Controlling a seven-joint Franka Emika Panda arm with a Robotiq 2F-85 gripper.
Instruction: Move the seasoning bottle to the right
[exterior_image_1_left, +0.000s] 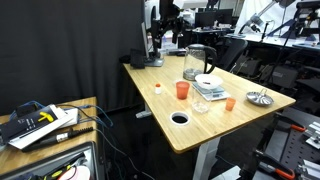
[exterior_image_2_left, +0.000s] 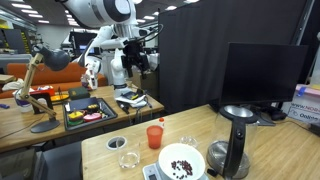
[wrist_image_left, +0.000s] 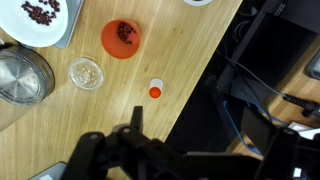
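The seasoning bottle (exterior_image_1_left: 188, 74) is a small white bottle with an orange top. It stands upright near the orange cup and shows as a white shape in an exterior view (exterior_image_2_left: 217, 155). It is in the wrist view. My gripper (exterior_image_2_left: 137, 68) hangs high above the far end of the table, well away from the bottle. In the wrist view the gripper (wrist_image_left: 185, 125) looks down over the table edge. Its fingers stand apart with nothing between them.
On the wooden table (exterior_image_1_left: 215, 125) stand an orange cup (wrist_image_left: 122, 40), a smaller orange cup (exterior_image_1_left: 229, 103), a white plate of beans (wrist_image_left: 40, 18), a glass bowl (wrist_image_left: 86, 73), a tiny white bottle with an orange top (wrist_image_left: 155, 91) and a strainer (exterior_image_1_left: 259, 97). Beyond the edge lie cables and dark floor.
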